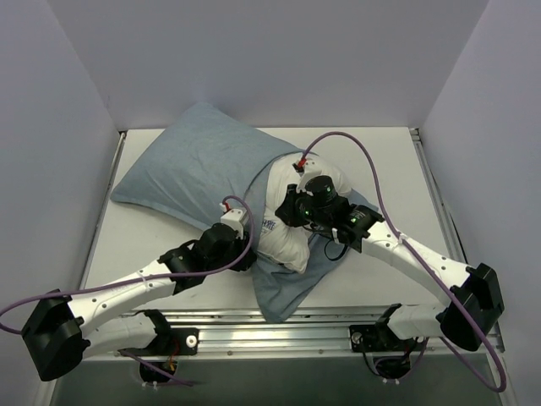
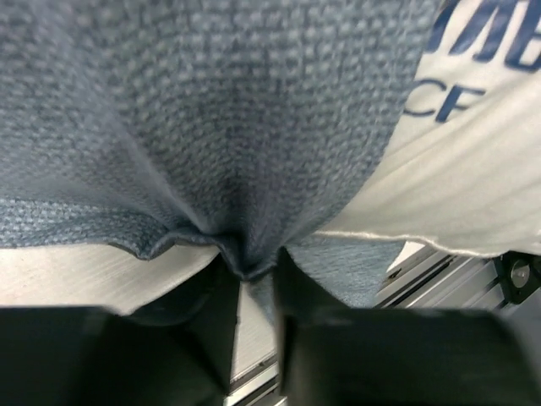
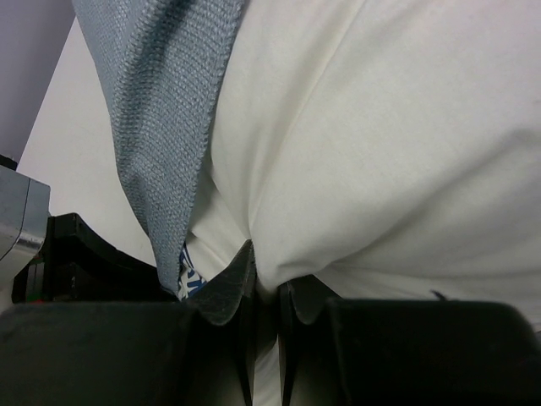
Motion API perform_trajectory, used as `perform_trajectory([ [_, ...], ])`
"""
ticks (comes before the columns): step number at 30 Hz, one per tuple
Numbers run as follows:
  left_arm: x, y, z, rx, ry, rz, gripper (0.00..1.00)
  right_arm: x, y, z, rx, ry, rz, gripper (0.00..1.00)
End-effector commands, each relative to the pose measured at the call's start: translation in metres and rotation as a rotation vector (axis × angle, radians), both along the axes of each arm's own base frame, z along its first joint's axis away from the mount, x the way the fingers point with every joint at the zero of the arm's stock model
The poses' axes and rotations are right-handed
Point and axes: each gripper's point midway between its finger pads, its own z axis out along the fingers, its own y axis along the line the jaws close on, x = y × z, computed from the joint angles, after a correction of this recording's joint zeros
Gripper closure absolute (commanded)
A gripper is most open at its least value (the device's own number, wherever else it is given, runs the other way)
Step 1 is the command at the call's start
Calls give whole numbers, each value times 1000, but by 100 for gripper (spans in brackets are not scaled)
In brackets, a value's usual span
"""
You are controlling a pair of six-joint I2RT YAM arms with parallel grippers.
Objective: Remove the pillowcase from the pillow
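The pale blue-grey pillowcase [image 1: 194, 165] lies diagonally on the table [image 1: 380, 161], from the far-left corner toward the near edge. The white pillow [image 1: 283, 233] bulges from its near end. The left gripper [image 2: 254, 275] pinches the pillowcase; the right gripper [image 3: 266, 292] pinches the pillow.

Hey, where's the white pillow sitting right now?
In the top view the pillow pokes its bare white end out of the pillowcase near the middle of the table, between the left gripper and the right gripper, which pinches it.
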Motion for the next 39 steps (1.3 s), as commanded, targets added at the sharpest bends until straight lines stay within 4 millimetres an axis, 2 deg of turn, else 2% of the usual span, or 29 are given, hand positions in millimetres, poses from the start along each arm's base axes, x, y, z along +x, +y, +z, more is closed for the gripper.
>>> perform_trajectory([
  [1, 23, -16, 39, -82, -108, 36, 77, 8, 19, 66, 146, -132, 25, 100],
  [2, 25, -16, 39, -80, -113, 42, 89, 8, 19, 67, 148, -131, 26, 100],
  [3, 26, -15, 40, -76, -116, 51, 96, 7, 19, 70, 153, -137, 26, 100],
  [4, 28, -13, 41, -71, -120, 66, 98, 7, 18, 74, 154, -142, 27, 100],
  [7, 37, 1, 42, -40, -137, 149, 98, 5, 15, 92, 171, -166, 25, 100],
  [11, 50, 36, 38, 32, -168, 324, 98, 2, 0, 130, 191, -223, 3, 100],
  [12, 51, 46, 33, 62, -160, 355, 98, 2, -8, 151, 212, -253, -11, 100],
  [14, 55, 62, 27, 84, -145, 428, 98, 1, -18, 167, 222, -274, -18, 100],
  [15, 56, 74, 22, 116, -137, 468, 98, 1, -29, 189, 251, -311, -32, 100],
  [17, 59, 94, 13, 140, -106, 538, 98, 1, -42, 203, 259, -327, -47, 100],
  [19, 61, 107, 8, 156, -87, 588, 98, 1, -61, 227, 286, -370, -72, 100],
  [21, 64, 124, 2, 177, -54, 659, 98, -3, -75, 240, 283, -397, -88, 100],
  [22, 65, 131, -1, 185, -47, 686, 98, -5, -84, 257, 293, -431, -110, 100],
  [24, 67, 144, -6, 204, -36, 745, 98, -11, -94, 273, 299, -460, -128, 100],
  [25, 68, 150, -9, 221, -35, 773, 98, -17, -97, 291, 324, -493, -130, 100],
  [26, 70, 157, -11, 235, -30, 802, 98, -21, -99, 301, 340, -509, -126, 100],
  [28, 72, 165, -15, 258, -24, 831, 98, -27, -96, 314, 364, -532, -95, 100],
  [29, 76, 162, -13, 248, -25, 819, 98, -30, -95, 319, 369, -542, -79, 100],
  [31, 82, 154, -9, 221, -34, 790, 98, -23, -85, 304, 339, -499, -48, 100],
  [32, 86, 143, -5, 182, -41, 742, 98, -19, -74, 282, 324, -447, -9, 100],
  [35, 89, 125, 4, 121, -48, 660, 98, -11, -57, 236, 323, -326, 23, 100],
  [36, 89, 122, 5, 112, -47, 646, 98, -7, -50, 197, 285, -247, 26, 98],
  [38, 89, 116, 12, 80, -63, 614, 98, -10, -41, 158, 235, -175, 39, 91],
  [39, 87, 111, 13, 61, -56, 591, 98, -19, -31, 126, 180, -126, 49, 79],
])
